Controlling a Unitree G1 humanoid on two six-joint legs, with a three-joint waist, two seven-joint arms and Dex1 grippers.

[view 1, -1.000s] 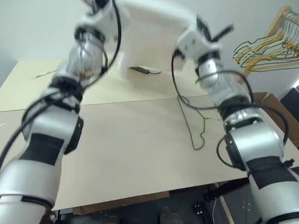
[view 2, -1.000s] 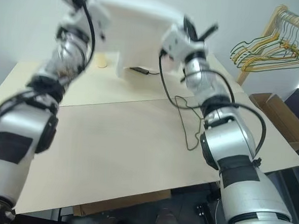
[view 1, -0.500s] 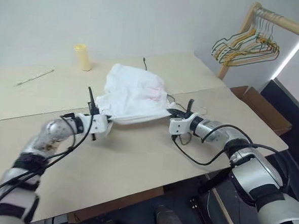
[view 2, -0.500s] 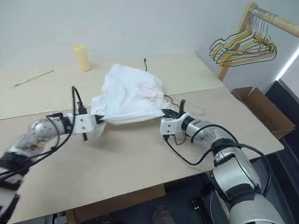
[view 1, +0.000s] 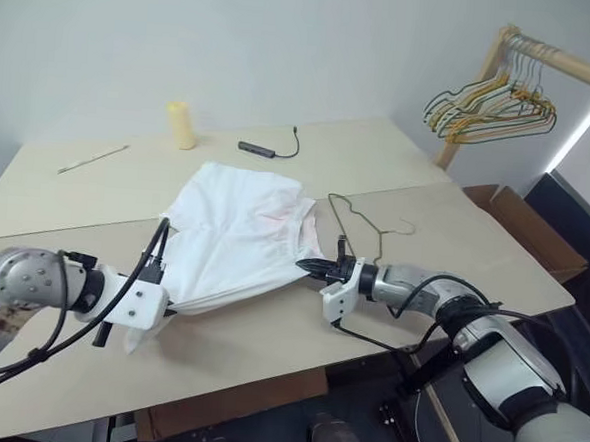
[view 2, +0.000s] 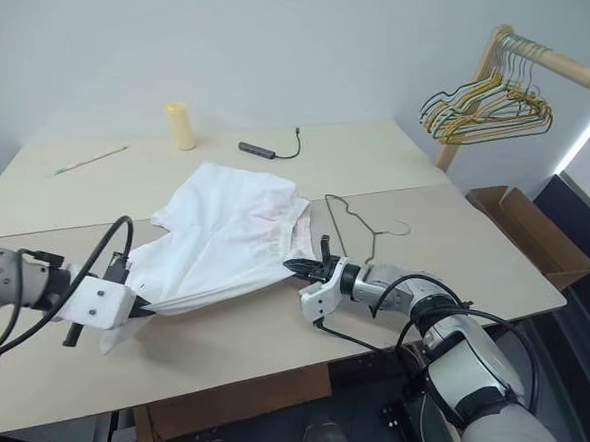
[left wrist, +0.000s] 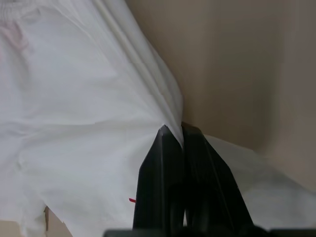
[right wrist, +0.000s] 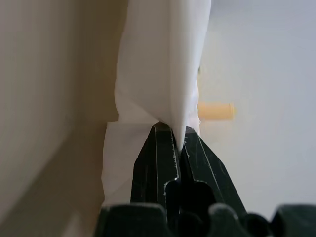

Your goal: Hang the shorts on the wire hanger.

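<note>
Shorts (view 1: 236,237) flat on table (view 1: 454,241), long axis slanting between both pincers.

A: The robot's arms are built of rounded silver-grey shells with black bands at the joints.

B: And behind the left gripper (view 1: 165,311) sits a white, boxy wrist block, with black cables looping out of it and back along the forearm.

A: The right gripper (view 1: 306,267) has the same white block just behind it, a black cable sagging beneath.

B: Its fingers (right wrist: 155,163) are matte black, tapering wedges with a moulded groove along each.

A: The left fingers (left wrist: 163,182) match: black, smooth, narrowing toward the tips.
</note>
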